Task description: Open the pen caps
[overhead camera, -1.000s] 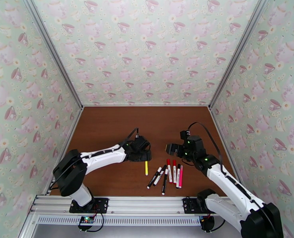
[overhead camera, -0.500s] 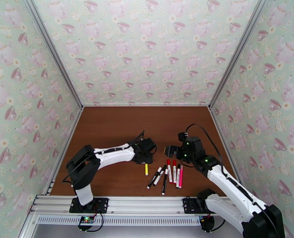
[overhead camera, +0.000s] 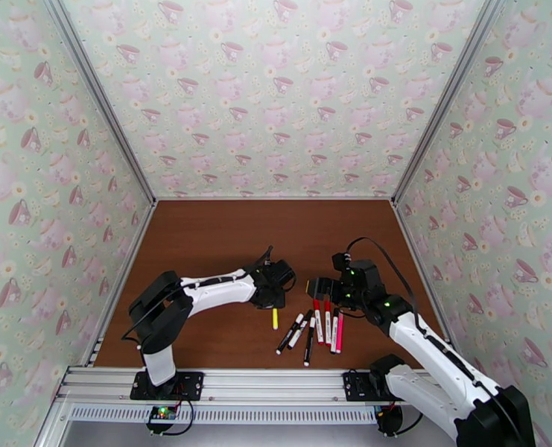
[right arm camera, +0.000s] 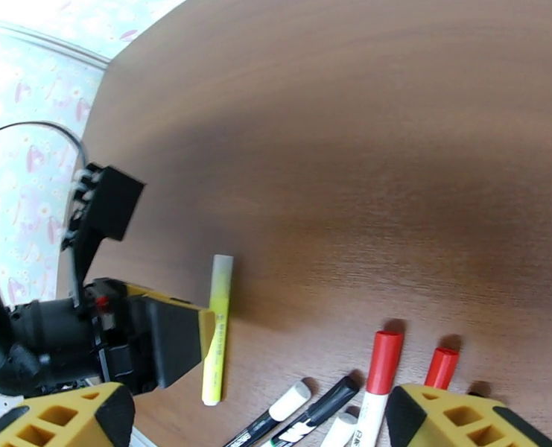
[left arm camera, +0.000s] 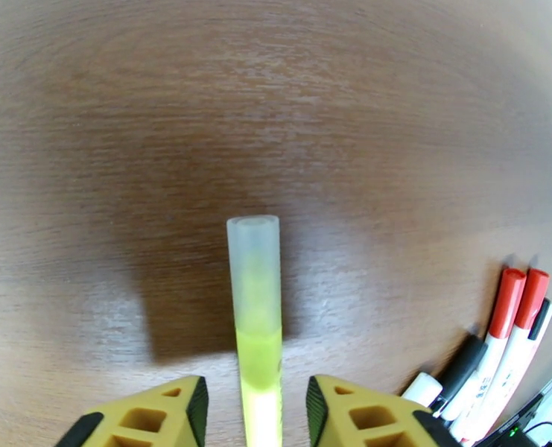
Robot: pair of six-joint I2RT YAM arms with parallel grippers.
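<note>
Yellow pen (left arm camera: 259,359), cap (left arm camera: 254,262) on, lies toward the tabletop's near edge, lengthwise between the left gripper (left arm camera: 255,390) fingers, narrowly spread, not touching. Right gripper (right arm camera: 259,407) gapes wide nearby.

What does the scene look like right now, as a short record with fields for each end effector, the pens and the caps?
left end effector: open, fingers on either side of the yellow pen, with a gap on both sides
right end effector: open wide, near the red-capped ends of the pen cluster
yellow pen: flat on the table, apart from the others, clear cap on
pen cluster: several pens lying side by side, with red, black and pink ends
caps off: none seen
</note>
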